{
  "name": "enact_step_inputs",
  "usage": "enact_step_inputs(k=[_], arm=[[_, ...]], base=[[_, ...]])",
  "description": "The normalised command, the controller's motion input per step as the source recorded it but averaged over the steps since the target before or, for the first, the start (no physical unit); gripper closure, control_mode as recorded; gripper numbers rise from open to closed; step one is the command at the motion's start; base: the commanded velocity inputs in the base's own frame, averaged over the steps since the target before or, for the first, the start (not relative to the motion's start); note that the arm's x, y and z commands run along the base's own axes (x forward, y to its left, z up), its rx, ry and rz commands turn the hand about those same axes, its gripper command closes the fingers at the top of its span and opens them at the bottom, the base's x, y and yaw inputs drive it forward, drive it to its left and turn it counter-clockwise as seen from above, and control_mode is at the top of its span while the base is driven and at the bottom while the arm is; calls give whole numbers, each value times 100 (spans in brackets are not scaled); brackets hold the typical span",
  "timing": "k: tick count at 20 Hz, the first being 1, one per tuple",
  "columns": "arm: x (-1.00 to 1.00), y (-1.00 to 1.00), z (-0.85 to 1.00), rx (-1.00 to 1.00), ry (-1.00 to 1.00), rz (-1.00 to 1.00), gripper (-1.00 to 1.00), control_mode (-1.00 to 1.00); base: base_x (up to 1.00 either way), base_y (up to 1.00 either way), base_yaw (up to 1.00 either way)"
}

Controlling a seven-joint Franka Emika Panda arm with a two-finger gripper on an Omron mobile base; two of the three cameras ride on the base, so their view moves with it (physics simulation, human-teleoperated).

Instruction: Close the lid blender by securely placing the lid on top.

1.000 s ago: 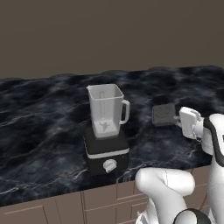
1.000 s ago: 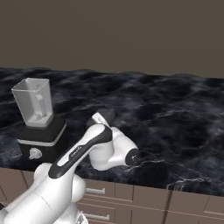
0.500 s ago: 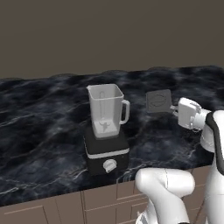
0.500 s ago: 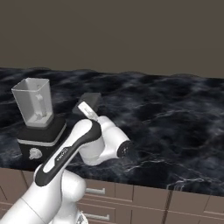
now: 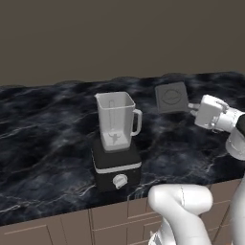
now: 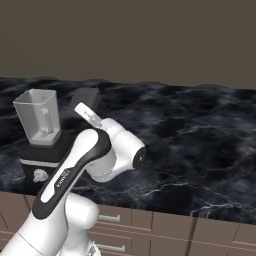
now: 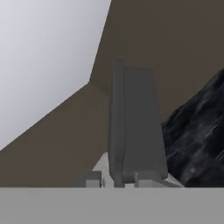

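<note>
The blender (image 5: 116, 148) stands near the counter's front edge, its black base carrying a clear jar (image 5: 115, 119) with an uncovered rim; it also sits at the left of the right base view (image 6: 42, 137). The dark grey lid (image 5: 171, 97) hangs tilted in the air to the right of the jar, above the counter, oval mark facing the camera. My gripper (image 5: 193, 107) is shut on the lid's right edge. The hand view looks along the lid (image 7: 135, 124), seen edge-on between my fingertips (image 7: 89, 179). The lid (image 6: 85, 97) also peeks out behind my hand.
The black marbled counter (image 5: 48, 129) stretches wide left and right, with a brown wall (image 5: 119, 38) behind it. Brown cabinet drawers (image 6: 165, 230) run below the front edge. My own arm's elbow (image 6: 112, 157) bulks beside the blender.
My gripper has lifted the lid off the counter and raised it, tilting it upright; it now hangs higher than a second ago. The blender has not moved.
</note>
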Motion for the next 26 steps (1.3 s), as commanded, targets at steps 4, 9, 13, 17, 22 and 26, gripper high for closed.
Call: enact_step_inputs(k=[4, 9, 13, 17, 22, 26], arm=[[-44, 14, 62, 0, -1, 10, 100, -100], [-44, 15, 50, 1, -3, 8, 100, -100], [-34, 10, 31, 3, -2, 4, 100, -100], [-7, 44, 3, 2, 1, 2, 100, -100], [0, 61, 15, 2, 9, 1, 100, -100], [0, 61, 31, 3, 13, 0, 100, -100]], base=[[0, 0, 0], [0, 0, 0], [0, 0, 0], [0, 0, 0], [0, 0, 0], [0, 0, 0]])
